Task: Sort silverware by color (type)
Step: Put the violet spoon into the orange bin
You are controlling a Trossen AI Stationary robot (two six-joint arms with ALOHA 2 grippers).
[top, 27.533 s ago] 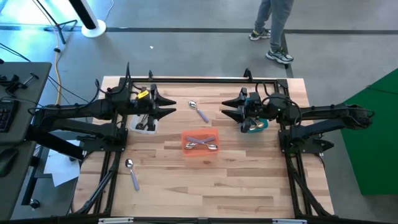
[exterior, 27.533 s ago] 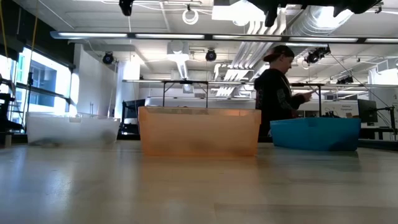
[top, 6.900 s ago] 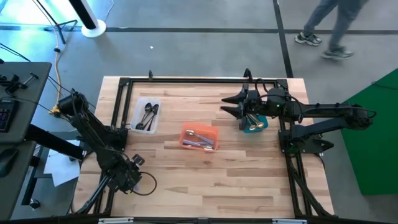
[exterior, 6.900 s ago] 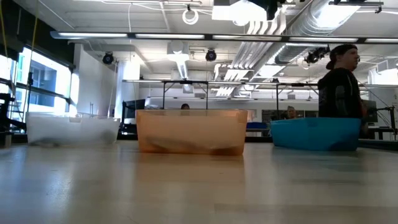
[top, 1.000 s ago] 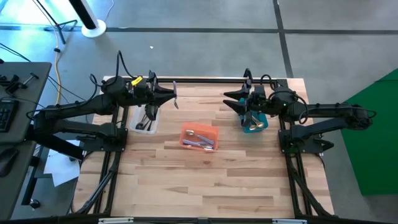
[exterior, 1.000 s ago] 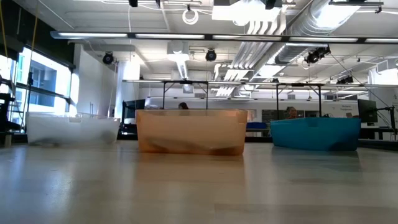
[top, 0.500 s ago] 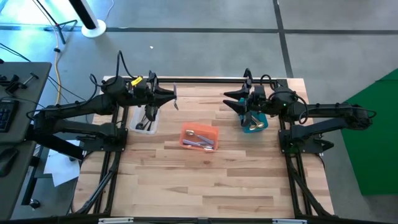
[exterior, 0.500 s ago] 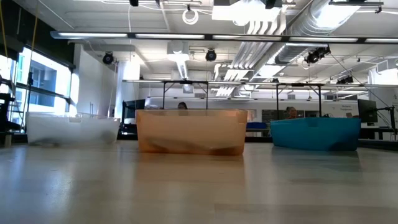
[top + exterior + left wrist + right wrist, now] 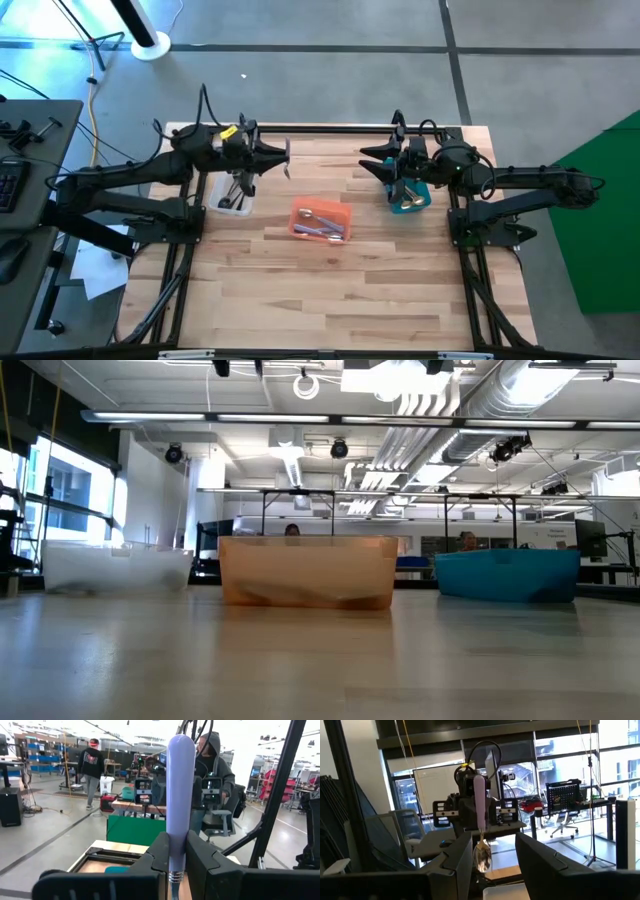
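My left gripper (image 9: 284,158) hovers high over the table's far left part, just right of the clear bin (image 9: 235,190), and is shut on a spoon with a lavender handle (image 9: 180,795). The right wrist view shows this spoon's silver bowl (image 9: 481,857) hanging below the fingers. My right gripper (image 9: 367,165) stands open and holds nothing, high beside the teal bin (image 9: 412,198). Black spoons (image 9: 238,184) lie in the clear bin. Silver spoons with lavender handles (image 9: 320,226) lie in the orange bin (image 9: 320,212). My left gripper pinches the spoon's handle near its lower end (image 9: 178,851), just above the metal neck, between its two fingers. The fingers reach level from the table's left and lie across the spoon. The spoon stands upright, handle up and bowl down, lifted clear of the table.
A black frame (image 9: 320,128) runs along the table's far and side edges. The three bins stand in a row across the table's far half, seen in the low view as the clear bin (image 9: 115,570), the orange bin (image 9: 305,572) and the teal bin (image 9: 507,575). The near half is bare wood (image 9: 320,300).
My left gripper has edged a little toward the table's right edge, still shut on the upright spoon.
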